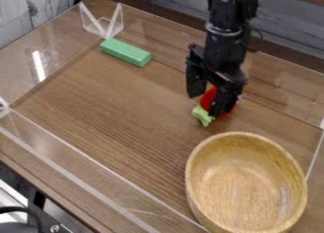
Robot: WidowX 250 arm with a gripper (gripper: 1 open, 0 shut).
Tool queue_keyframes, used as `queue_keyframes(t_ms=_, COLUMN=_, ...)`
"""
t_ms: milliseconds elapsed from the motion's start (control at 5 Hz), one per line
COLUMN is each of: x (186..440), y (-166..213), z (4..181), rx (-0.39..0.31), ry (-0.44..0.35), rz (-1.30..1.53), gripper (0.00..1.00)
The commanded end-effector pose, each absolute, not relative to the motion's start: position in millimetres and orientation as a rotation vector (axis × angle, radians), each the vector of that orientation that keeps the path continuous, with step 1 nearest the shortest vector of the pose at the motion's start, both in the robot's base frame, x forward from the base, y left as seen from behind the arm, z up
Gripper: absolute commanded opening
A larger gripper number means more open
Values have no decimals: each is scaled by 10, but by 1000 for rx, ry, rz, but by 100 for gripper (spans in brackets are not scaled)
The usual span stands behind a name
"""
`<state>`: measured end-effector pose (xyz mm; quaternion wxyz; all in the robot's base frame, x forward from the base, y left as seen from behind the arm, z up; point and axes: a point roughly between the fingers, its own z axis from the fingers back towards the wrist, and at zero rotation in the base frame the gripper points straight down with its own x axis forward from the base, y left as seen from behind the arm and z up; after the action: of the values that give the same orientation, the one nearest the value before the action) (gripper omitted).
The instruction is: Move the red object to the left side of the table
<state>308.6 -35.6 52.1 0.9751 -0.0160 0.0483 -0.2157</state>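
Single camera view, looking down at an angle across the table [114, 109], brown wood grain, fenced by low clear acrylic walls.

Black gripper [211, 93] pointing straight down right of centre, jaws spread wide and straddling the red object [223, 104]. Mostly hidden behind the black fingers: only a sliver of glossy red showing between and to the right of them, plus the light green stem end poking out at lower left on the tabletop. Impossible to tell whether the finger pads touch the fruit; nothing gripped as far as can be seen, and the fruit apparently resting on the wood. Top of the arm cut off by the upper edge of the frame.

No brand, label or legible writing anywhere.

Wooden bowl [203, 175] at lower right, round, pale, empty, its right and lower rim close to the frame edge or slightly clipped. Just below the red object, apart from it.

Green block [125, 52], flat and rectangular, lying at upper left, well apart from the gripper. Beyond it a clear acrylic corner piece [101, 22], hard to read against the glare. Dark, blurred shapes at the lower left corner, outside the wall, not identifiable.
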Motion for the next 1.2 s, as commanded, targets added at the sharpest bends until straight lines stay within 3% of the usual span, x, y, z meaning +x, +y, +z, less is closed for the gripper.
queue_keyframes(t_ms=0, x=3231, y=-407, z=592, rx=-26, ry=31, rz=-469, gripper=100)
queue_keyframes(t_ms=1000, x=3284, y=-421, z=463, rx=-38, ry=4, rz=-460, gripper=100)
